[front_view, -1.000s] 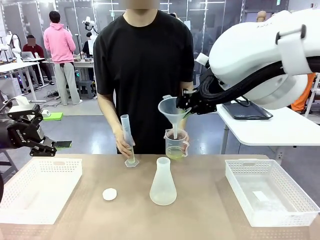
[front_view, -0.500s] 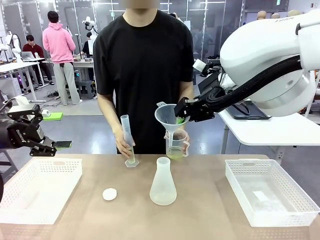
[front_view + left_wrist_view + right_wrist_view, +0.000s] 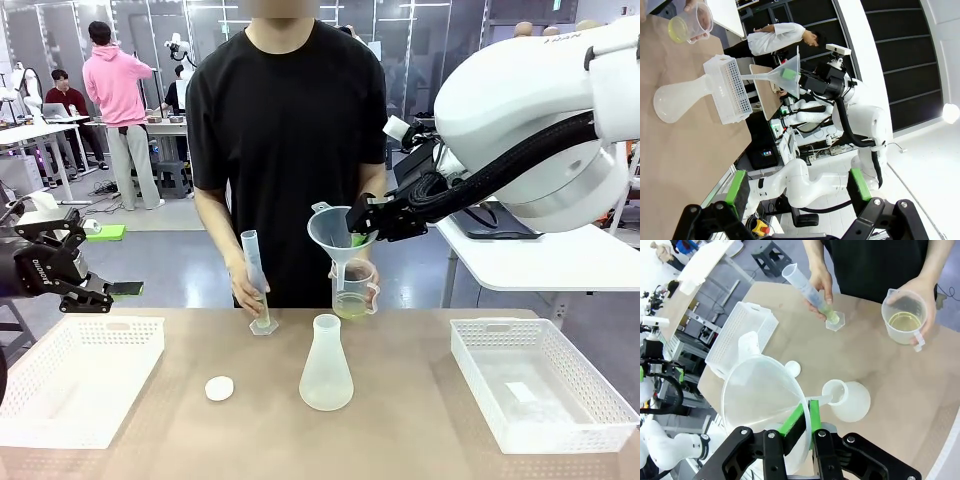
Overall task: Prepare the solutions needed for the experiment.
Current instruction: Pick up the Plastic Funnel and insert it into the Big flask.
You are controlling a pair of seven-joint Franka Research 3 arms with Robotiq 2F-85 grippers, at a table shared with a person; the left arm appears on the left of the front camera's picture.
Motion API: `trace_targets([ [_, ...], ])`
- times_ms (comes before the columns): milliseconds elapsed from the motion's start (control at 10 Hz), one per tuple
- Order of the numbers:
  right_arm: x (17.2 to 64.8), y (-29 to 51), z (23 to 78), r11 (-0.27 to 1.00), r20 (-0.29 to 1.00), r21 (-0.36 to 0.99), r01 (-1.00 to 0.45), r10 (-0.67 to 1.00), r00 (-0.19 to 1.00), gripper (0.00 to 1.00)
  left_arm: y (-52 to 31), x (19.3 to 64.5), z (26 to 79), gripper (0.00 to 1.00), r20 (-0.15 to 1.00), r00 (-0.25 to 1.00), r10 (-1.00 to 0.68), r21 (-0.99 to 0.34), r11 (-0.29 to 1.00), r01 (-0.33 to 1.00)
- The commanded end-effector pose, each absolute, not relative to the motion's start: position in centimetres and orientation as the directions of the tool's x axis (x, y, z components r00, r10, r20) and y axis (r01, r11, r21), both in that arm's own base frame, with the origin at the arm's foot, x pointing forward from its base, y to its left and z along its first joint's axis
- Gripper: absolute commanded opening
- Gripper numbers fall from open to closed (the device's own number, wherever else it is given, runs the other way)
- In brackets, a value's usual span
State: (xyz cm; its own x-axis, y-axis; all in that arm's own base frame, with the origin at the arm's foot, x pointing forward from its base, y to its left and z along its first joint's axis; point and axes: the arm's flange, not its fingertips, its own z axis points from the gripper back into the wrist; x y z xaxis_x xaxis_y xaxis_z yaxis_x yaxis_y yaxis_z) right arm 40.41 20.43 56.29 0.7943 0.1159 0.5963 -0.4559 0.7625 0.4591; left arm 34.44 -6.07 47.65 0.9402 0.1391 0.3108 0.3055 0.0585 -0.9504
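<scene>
The solutions show as pale yellow-green liquid [image 3: 351, 306] in a clear beaker [image 3: 905, 317] that the person's hand holds above the far table edge. The person's other hand steadies a graduated cylinder [image 3: 255, 278] standing on the table, with a little of the same liquid [image 3: 829, 313] at its bottom. A translucent conical flask [image 3: 326, 365] stands mid-table. My right gripper [image 3: 362, 237] is shut on the rim of a clear funnel [image 3: 338, 234], held in the air above and behind the flask. My left gripper [image 3: 92, 290] hovers open at the far left, with nothing between its fingers [image 3: 737, 187].
A small white cap [image 3: 219, 388] lies left of the flask. White mesh baskets sit at the table's left [image 3: 75, 375] and right [image 3: 540, 380]. Other people work at benches in the background.
My right arm has carried the funnel to the left and slightly down. The left arm, the flask and the person's hands have stayed put.
</scene>
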Motion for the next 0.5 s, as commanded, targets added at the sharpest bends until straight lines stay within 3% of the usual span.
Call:
trace_targets([
  [0, 41.1, 21.1, 55.6, 0.756, 0.569, 0.456, -0.470, 0.159, 0.807, 0.06, -6.0, 34.3, 47.8, 1.00, 0.312, 0.941, 0.133, -0.950, 0.046, 0.309],
  [400, 42.3, 22.0, 54.2, 0.746, 0.544, 0.498, -0.443, 0.129, 0.829, 0.06, -6.0, 34.3, 47.8, 1.00, 0.312, 0.941, 0.133, -0.950, 0.046, 0.309],
])
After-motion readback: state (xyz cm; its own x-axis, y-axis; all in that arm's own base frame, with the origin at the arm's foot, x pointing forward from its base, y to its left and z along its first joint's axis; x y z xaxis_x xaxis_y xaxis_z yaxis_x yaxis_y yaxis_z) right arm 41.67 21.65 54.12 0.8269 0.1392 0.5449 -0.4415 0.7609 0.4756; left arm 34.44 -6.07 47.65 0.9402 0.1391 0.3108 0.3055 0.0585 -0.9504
